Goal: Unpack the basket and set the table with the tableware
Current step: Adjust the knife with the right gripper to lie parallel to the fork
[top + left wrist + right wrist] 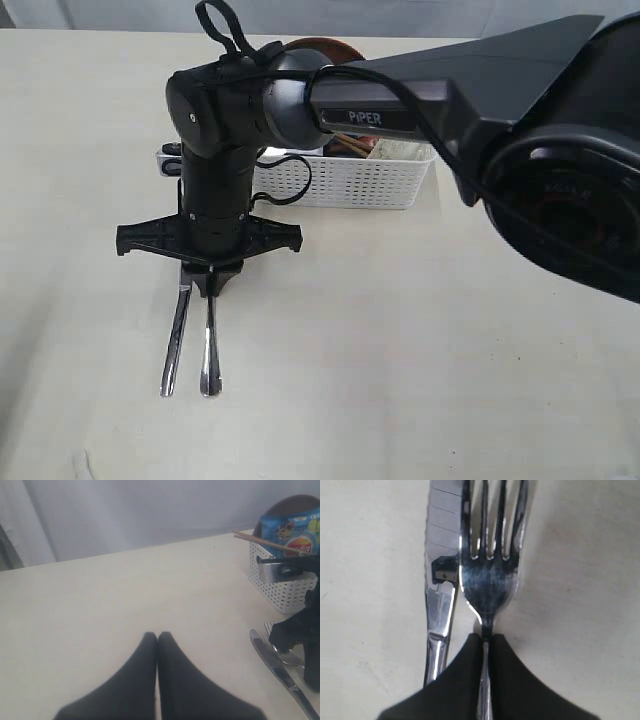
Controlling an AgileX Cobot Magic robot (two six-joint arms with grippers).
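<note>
Pale cream table (450, 380) fills the exterior view. We see the right arm (400, 100) stretched across it, hiding much of the white basket (370, 185) behind, so that only the lattice wall, part of the brown plate (325, 45) and some of the contents show. The right gripper (210, 288) stands over the far end of the fork (209, 350). The fork lies on the table beside the knife (176, 345), both in front of the basket.

From the left wrist, we find the left gripper (157, 636) with its fingers pressed together on nothing, above bare table. Off to one side stands the basket, holding a blue crisp bag (292, 530), with chopsticks (265, 541) jutting over the rim. The right arm's black parts cover part of the cutlery.

From the right wrist, the fingers (455, 680) are clenched on the fork's neck — the knife lies just beside it, outside the grip.
</note>
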